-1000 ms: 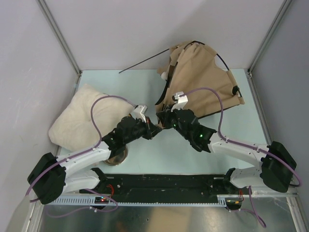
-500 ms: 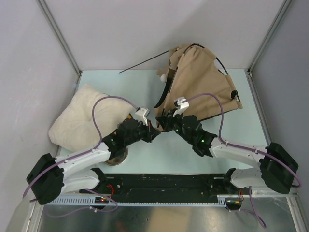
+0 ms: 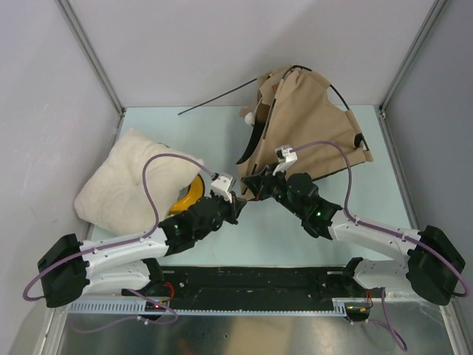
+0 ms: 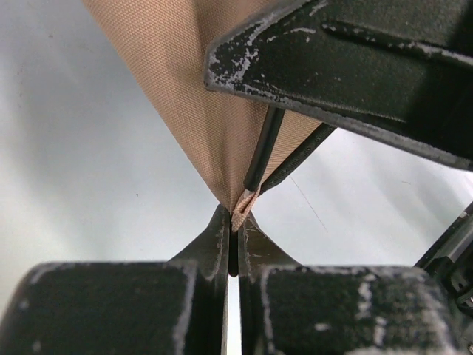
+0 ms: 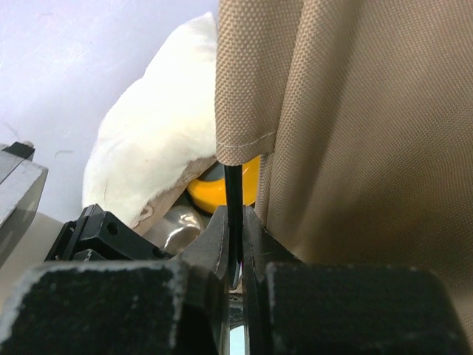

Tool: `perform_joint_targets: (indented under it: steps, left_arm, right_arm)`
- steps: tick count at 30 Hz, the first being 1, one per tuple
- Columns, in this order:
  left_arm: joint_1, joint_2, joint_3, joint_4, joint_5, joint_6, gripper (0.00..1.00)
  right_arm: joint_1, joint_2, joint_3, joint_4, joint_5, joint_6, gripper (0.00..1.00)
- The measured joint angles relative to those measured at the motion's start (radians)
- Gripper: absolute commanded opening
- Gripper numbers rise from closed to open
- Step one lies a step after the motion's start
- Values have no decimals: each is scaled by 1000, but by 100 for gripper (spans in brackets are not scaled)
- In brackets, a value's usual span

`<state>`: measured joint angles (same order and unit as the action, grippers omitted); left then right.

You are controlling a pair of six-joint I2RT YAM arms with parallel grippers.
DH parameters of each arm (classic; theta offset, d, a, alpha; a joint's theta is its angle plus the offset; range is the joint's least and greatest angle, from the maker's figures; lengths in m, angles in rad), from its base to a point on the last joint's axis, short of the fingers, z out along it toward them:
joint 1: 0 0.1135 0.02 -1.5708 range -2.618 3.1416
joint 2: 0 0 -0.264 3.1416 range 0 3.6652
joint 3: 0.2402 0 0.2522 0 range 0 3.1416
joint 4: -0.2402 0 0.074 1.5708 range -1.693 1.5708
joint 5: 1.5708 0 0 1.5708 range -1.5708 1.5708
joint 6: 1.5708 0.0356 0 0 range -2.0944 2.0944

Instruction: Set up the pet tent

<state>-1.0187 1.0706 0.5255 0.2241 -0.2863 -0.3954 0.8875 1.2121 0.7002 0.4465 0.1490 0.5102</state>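
Pet tent [image 3: 310, 126] is seen at rear-right of the table [image 3: 295, 237], tan fabric half-collapsed, slumped toward the back wall. Its near-left corner is pulled fwd toward the arms. One loose pole end [image 3: 214, 100] is seen sticking out to the left at the back.

L gripper [image 4: 233, 222]: jaws closed narrow, fabric corner tip [image 4: 238, 205] pinched between them.
R gripper [image 5: 233, 222]: jaws closed narrow on a black pole [image 5: 233, 188], gripped just below the hem where the pole leaves the fabric sleeve.

Key relation: both grippers are met at the same tent corner, nearly touching, L slightly nearer the bases and R just behind/right. In the L wrist view the pole's long axis is seen running down out of the fabric, tip aimed at the pinched corner and just short of it. Whether the tip is already seated in a pocket can't be told.

Judged step: pole end to be fed into or tensioned against the corner held by L. R is the arm on the pole, so the push would be R's, along the pole axis, with L as anchor.

Cream pillow [image 3: 126, 177] and yellow bowl holder [image 3: 188, 194] lie to the left, apart from the tent.
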Motion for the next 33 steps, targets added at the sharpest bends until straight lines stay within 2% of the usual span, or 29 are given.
perform_joint_targets:
  steps: [8, 19, 33]
  left_arm:
    - [-100, 2, -52, 78, -158, 13, 0]
    - [-196, 154, -16, 116, -358, 30, 0]
    - [-206, 135, -28, 98, -398, 29, 0]
  right_arm:
    - [-28, -23, 1, -69, -68, 82, 0]
    - [-98, -27, 3, -171, -134, 172, 0]
    - [-108, -19, 20, -193, -167, 216, 0]
